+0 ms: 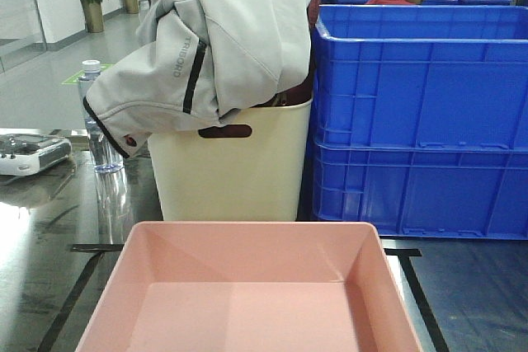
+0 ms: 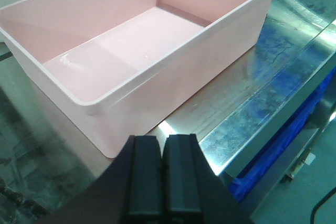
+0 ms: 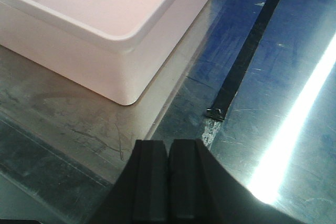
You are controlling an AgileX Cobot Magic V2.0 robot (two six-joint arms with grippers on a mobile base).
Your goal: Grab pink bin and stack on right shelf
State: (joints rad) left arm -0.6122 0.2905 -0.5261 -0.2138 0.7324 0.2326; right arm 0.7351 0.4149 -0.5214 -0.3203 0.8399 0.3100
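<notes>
Broadly, the reflective metal table (image 1: 33, 228) carries everything in view. Two stacked blue crates (image 1: 421, 121) stand at the far right, touching a cream bin (image 1: 231, 175) draped with a grey jacket (image 1: 214, 39). Nearest the front-facing camera, the empty pink bin (image 1: 247, 294) sits upright on the table between strips of black tape (image 3: 247, 51), just in front of the cream bin. A clear water bottle (image 1: 97, 117) stands left of the cream bin, with a white device (image 1: 29, 152) at the far left edge. In front of the pink bin's near corners, apart from it, the left gripper (image 2: 163, 182) and the right gripper (image 3: 168, 182) each have their fingers pressed together, holding nothing.
</notes>
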